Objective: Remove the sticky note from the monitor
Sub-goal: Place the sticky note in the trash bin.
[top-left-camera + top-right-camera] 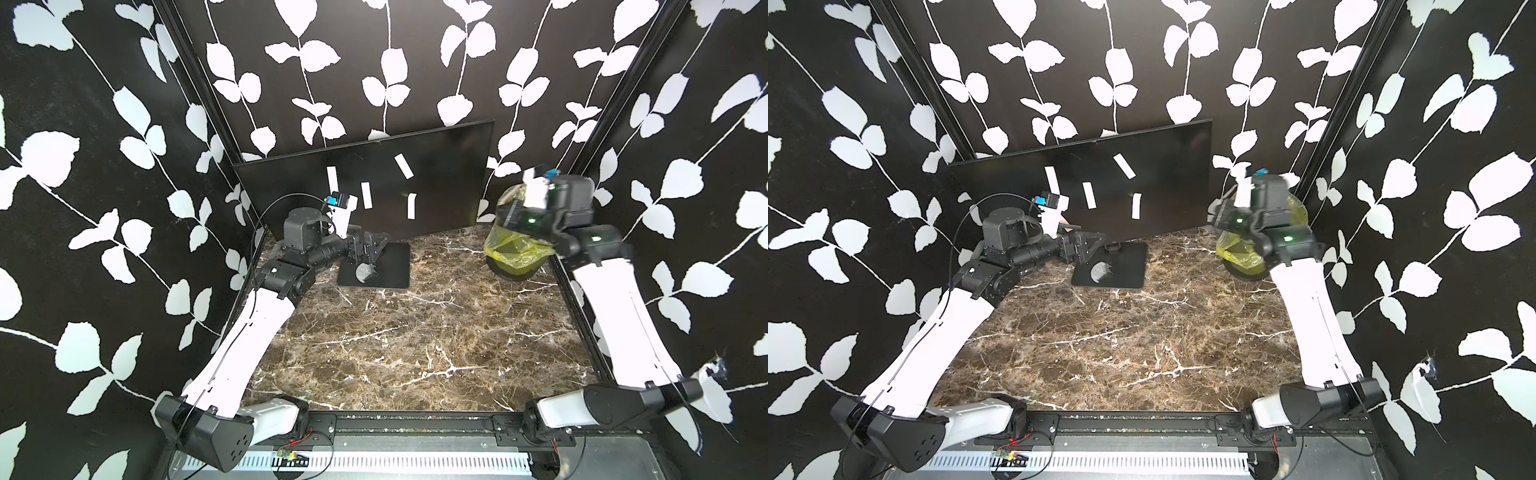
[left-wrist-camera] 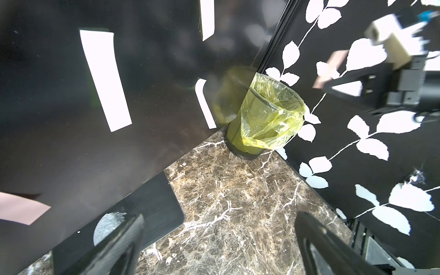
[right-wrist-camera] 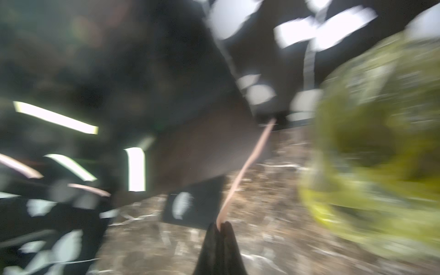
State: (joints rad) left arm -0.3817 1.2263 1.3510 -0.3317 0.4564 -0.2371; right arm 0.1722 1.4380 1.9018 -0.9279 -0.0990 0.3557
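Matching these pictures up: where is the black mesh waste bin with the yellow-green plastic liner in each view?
Both top views: the black mesh waste bin with yellow-green plastic liner stands right of the black monitor, partly hidden.
Left wrist: in full, by the screen's edge.
Right wrist: a blurred yellow-green mass.
Shared landmark: the monitor's flat square black base plate.

Monitor (image 3: pixel 166 107) and bin (image 3: pixel 371 147) motion-blurred.

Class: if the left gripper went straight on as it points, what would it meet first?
Probably the yellow-lined mesh bin, across open marble tabletop; depth is unclear, so it might touch the tabletop first.
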